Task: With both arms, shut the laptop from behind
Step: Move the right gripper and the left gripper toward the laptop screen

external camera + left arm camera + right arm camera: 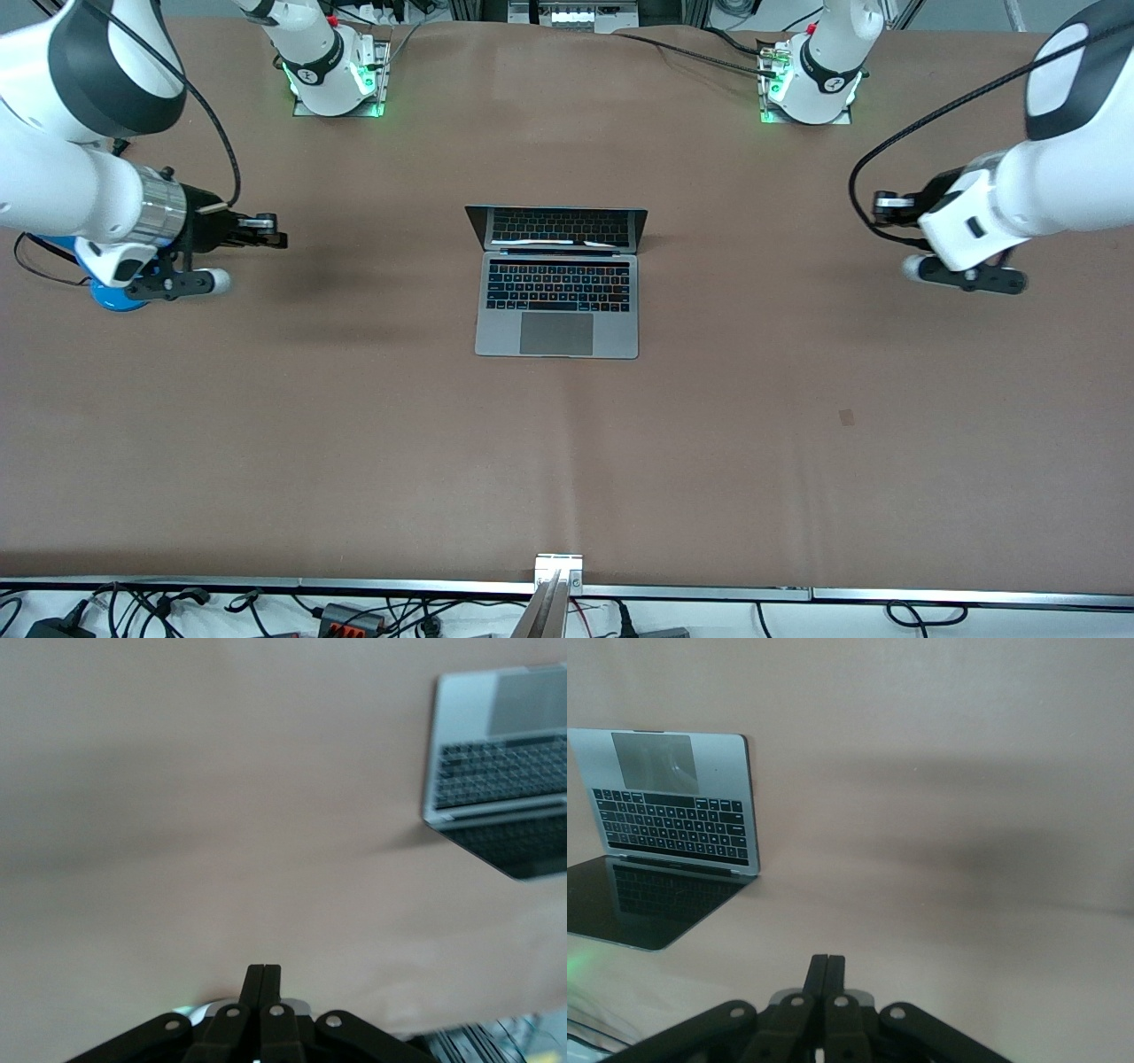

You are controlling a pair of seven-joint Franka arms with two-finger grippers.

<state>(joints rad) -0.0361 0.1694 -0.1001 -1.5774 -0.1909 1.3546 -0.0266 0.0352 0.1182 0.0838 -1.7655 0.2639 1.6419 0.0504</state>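
The right arm, white and jointed with black joint caps, comes in from its base at the top of the front view and reaches high over the brown surface, its wrist pointing steeply down to one side of the open silver-grey laptop. Its black two-finger tool hangs well apart from the laptop, toward the right arm's end of the surface, fingers pressed flat together with nothing between them. The left arm mirrors it at its own end. Its black two-finger tool also sits well apart from the laptop, fingers closed tight on nothing.
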